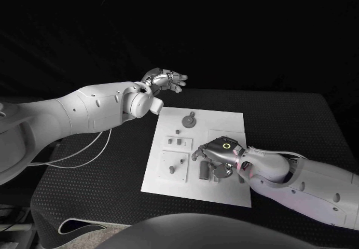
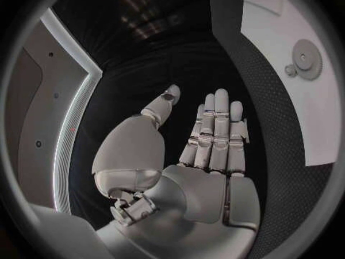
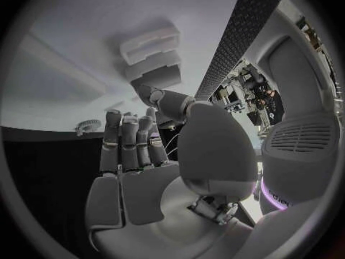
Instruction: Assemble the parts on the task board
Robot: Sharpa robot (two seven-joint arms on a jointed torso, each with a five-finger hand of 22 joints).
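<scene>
The white task board [image 1: 224, 124] lies in the middle of the black table. A grey gear [image 1: 189, 121] sits near its far edge, and small grey parts [image 1: 176, 141] stand in its left half. My right hand [image 1: 219, 154] hovers low over the board's near right part, next to a dark block [image 1: 204, 169]. In the right wrist view that hand [image 3: 144, 172] has its fingers bent and holds nothing, and its thumb reaches toward raised white blocks [image 3: 152, 57] on the board. My left hand [image 1: 164, 80] is lifted beyond the board's far left corner, flat and empty [image 2: 194, 161].
The black table [image 1: 97, 192] has bare room left of the board and at the far right. A white cable [image 1: 82, 155] runs under the left arm. The left wrist view shows the gear [image 2: 309, 54] on the board [image 2: 280, 46].
</scene>
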